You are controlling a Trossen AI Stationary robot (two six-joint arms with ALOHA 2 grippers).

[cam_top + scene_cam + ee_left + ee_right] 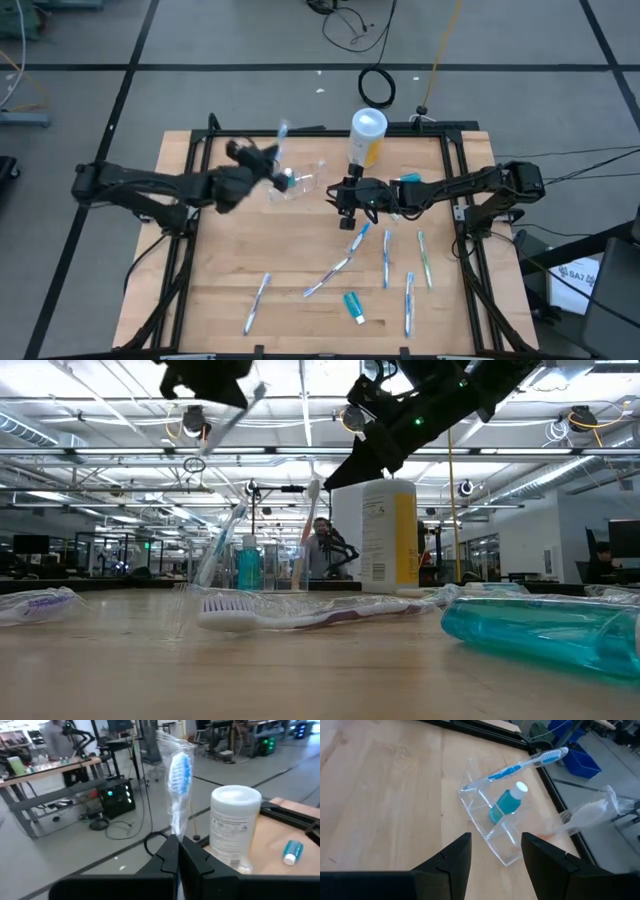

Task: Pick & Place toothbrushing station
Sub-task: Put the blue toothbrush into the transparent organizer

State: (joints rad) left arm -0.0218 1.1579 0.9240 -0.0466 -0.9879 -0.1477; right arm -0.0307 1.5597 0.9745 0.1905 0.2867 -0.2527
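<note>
A clear plastic cup (297,186) stands on the table left of centre. It holds a blue-white toothbrush (525,765), which leans on the rim, and a small teal bottle. My left gripper (268,155) is above the cup's far-left side, shut on a wrapped toothbrush (180,770). My right gripper (347,205) is open and empty just right of the cup, which shows ahead of its fingers in the right wrist view (490,820). Several wrapped toothbrushes (387,258) and a teal bottle (353,305) lie on the near half of the table. My left gripper pinches the wrapped toothbrush by its handle (175,827) between its two shut fingers. The blue-white brush head (181,767) sticks out past the fingertips inside the clear wrapper. The brush is lifted clear of the table (240,410); its lower end is hidden by the fingers.
A tall yellow canister with a white lid (366,135) stands just beyond my right gripper. Another teal bottle (408,180) lies by the right arm. A black frame (460,160) borders the wooden table. A person (322,545) is in the room behind.
</note>
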